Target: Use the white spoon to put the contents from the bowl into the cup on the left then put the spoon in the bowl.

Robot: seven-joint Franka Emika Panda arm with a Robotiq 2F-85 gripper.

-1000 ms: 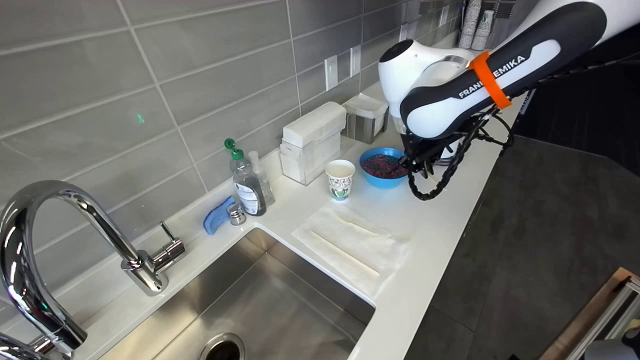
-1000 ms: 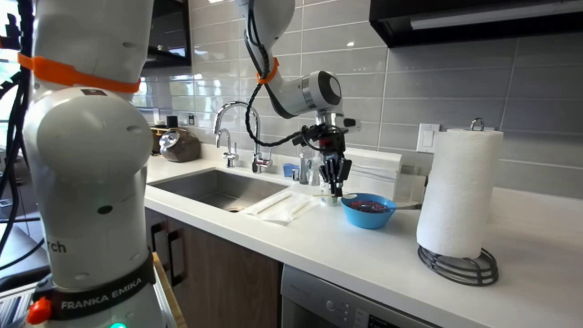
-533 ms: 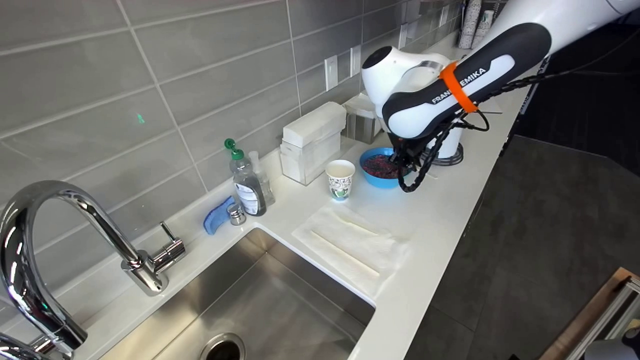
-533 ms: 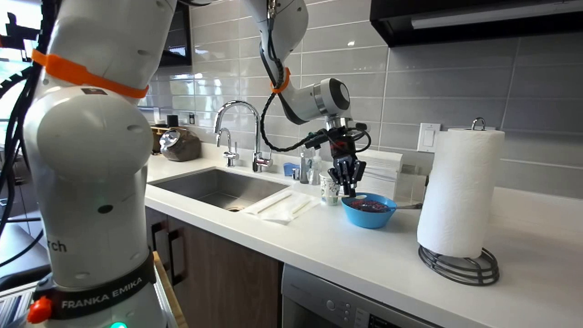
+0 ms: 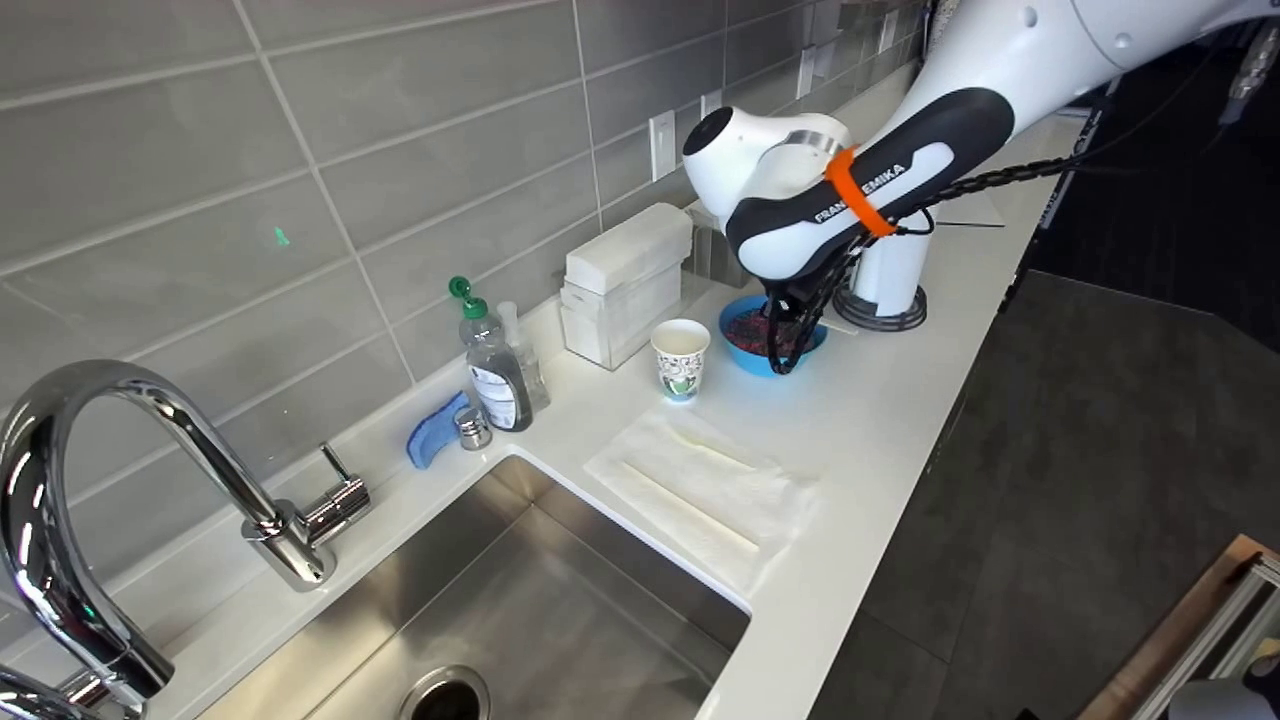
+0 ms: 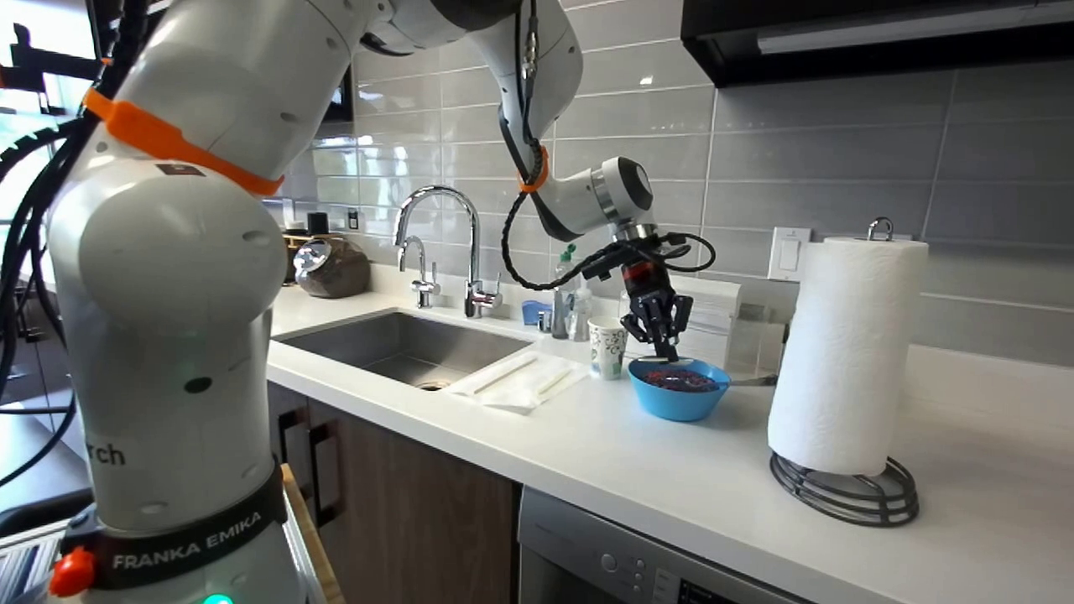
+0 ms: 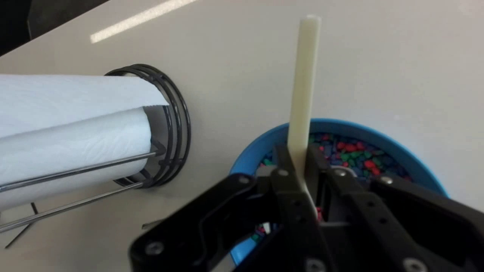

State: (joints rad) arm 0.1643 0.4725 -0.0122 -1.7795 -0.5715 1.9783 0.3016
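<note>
Clamped on the white spoon by its handle, the tool is held over the blue bowl, with the handle pointed to 12 o'clock in the wrist view. The spoon's other end is mostly hidden by the tool; whether the bits in the bowl are touched by it cannot be told. Those bits are coloured red, green and dark blue. In an exterior view, a grey handle is seen past the bowl's rim at 3 o'clock. At 10 o'clock from the bowl, just beside it, the white cup is stood upright on the surface. Near 3 o'clock, farther out, a paper towel roll is carried upright. In an exterior view, two thin sticks are laid on a paper sheet at 7 o'clock from the bowl, beside the sink.
</note>
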